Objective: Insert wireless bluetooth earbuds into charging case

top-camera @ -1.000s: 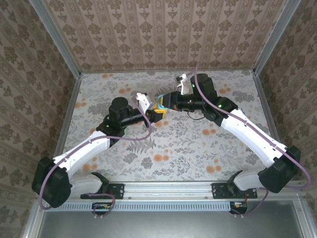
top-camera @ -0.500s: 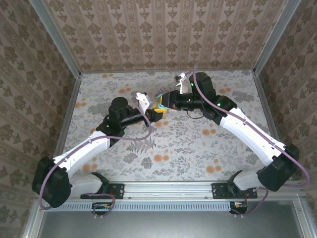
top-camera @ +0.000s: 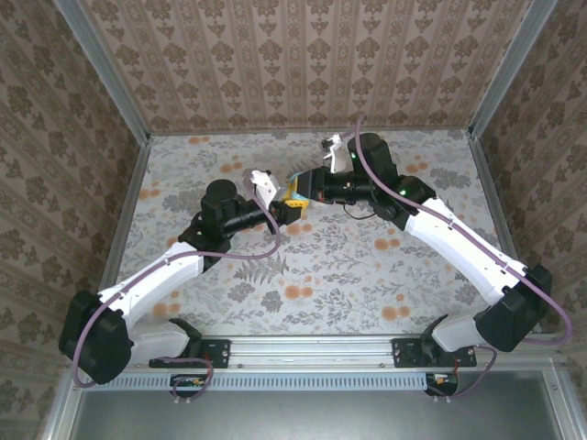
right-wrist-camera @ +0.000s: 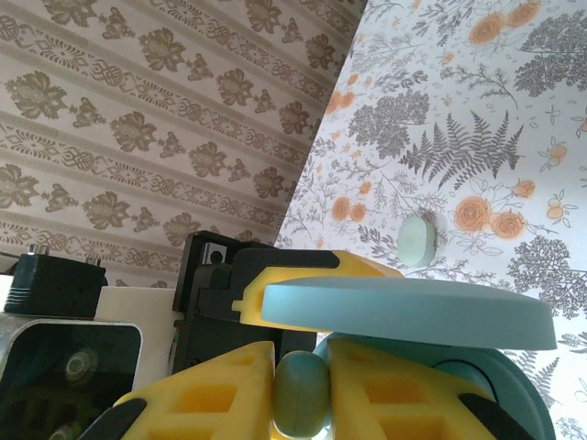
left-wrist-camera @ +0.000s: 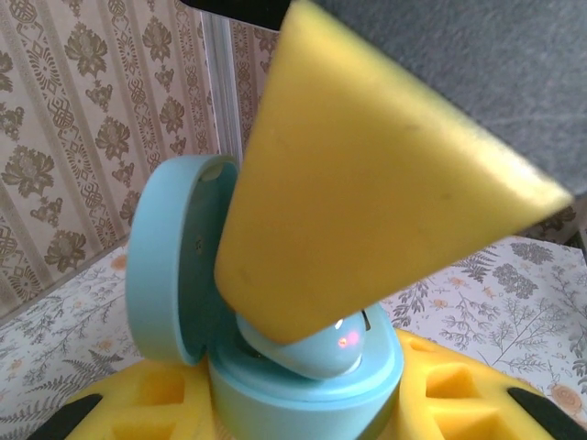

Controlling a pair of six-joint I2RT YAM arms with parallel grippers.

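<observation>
Left claw: closed on the lower half of the case, one yellow finger on either side of it. It holds the case clear of the table, near the middle of the workspace. The lid stands hinged open to one side.

Right claw: nearly closed, pinching a pale green earbud between its fingertips. In the right wrist view the earbud's long axis runs along the fingers.

Governing relation: the open cavity of the case faces the right claw head-on, tip to tip with it. In the left wrist view a right-claw finger bears down over a pale rounded piece with a small red light, partly sunk in the lower half. I judge this to be the pinched earbud. Judgement: the insertion is under way but not yet seated. The remaining travel runs straight into the cavity, and the open lid sits close beside the finger.

A second pale green oval piece lies on the table beyond the case, apart from both claws. It is probably the other earbud.

Change from the earlier frame: the right arm's wrist has shifted slightly toward the far wall. The left arm and the case are unchanged.
</observation>
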